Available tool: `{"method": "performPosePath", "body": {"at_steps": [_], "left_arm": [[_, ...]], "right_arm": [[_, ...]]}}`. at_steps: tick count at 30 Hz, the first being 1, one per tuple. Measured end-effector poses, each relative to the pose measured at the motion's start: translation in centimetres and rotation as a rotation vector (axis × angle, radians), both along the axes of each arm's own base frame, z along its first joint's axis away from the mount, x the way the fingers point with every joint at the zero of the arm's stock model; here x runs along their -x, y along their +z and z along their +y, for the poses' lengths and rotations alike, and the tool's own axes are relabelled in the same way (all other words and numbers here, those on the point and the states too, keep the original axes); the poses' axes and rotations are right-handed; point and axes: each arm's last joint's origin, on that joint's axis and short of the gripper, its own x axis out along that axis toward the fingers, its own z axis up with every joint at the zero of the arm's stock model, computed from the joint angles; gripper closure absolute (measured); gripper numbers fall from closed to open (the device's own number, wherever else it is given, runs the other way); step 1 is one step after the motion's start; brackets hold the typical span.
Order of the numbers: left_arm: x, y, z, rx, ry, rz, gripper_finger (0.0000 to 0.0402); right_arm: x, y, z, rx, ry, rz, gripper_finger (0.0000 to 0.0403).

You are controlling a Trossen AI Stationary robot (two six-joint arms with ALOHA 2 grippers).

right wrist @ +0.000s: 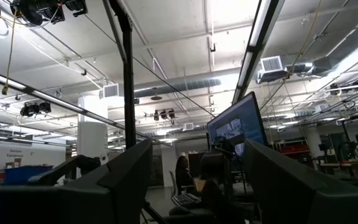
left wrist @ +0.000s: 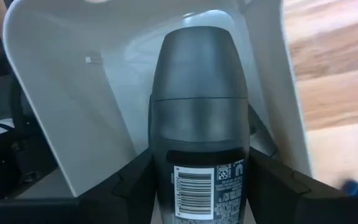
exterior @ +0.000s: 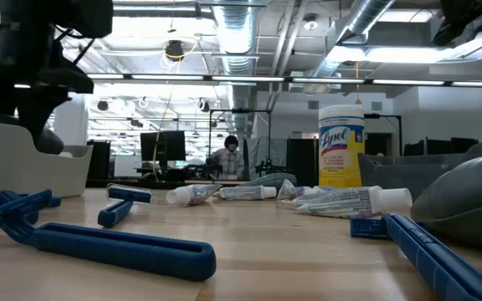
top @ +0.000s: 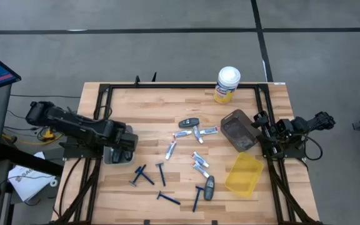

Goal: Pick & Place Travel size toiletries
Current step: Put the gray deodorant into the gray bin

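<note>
My left gripper (top: 125, 149) hangs over a white bin (top: 112, 155) at the table's left side, shut on a dark grey oval deodorant stick (left wrist: 197, 106). In the low view the gripper (exterior: 44, 125) is above the bin (exterior: 23, 163). More toiletries lie flat in the table's middle: blue razors (top: 144, 176) (top: 197, 197), silver-white tubes (top: 172, 149) (top: 199, 161), and two more dark grey pieces (top: 189, 122) (top: 209, 186). My right gripper (top: 261, 122) waits at the right edge, open (right wrist: 197, 180), facing the room. My left gripper pinches the dark grey piece at its labelled end with the barcode (left wrist: 197, 186), one finger (left wrist: 132, 183) on either side. The fingers point down across the piece. It is lifted clear, and its rounded cap end (left wrist: 197, 56) points away from the fingers into the white bin (left wrist: 86, 106).
A dark grey bin (top: 239, 130) and a yellow bin (top: 244, 174) sit on the table's right part. A yellow canister with a white lid (top: 227, 84) stands at the far edge. A black frame (top: 99, 94) borders the table. A person sits far off in the room (exterior: 231, 155).
</note>
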Motion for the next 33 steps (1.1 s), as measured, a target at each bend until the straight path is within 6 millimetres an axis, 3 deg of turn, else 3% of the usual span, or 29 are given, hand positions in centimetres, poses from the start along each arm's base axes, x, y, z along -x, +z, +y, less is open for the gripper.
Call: {"method": "performPosePath", "body": {"at_steps": [7,14,26,29,33], "left_arm": [[-0.4,0.0,1.0,0.004,0.060,-0.026,0.0187],[-0.6,0.0,1.7,0.003,0.086,-0.051,0.0194],[-0.9,0.0,1.7,-0.005,0.064,-0.083,0.0103],[-1.5,0.2,1.7,0.018,0.061,-0.167,0.0095],[-3.2,1.6,1.7,0.003,0.047,-0.445,0.0095]], "right_arm": [[0.0,0.0,0.0,0.006,-0.007,0.000,0.0159],[0.0,0.0,0.0,0.011,-0.010,-0.001,0.0159],[0.0,0.0,0.0,0.015,-0.013,-0.002,0.0159],[0.0,0.0,0.0,0.020,-0.017,-0.002,0.0159],[0.0,0.0,0.0,0.020,-0.017,-0.002,0.0159]]}}
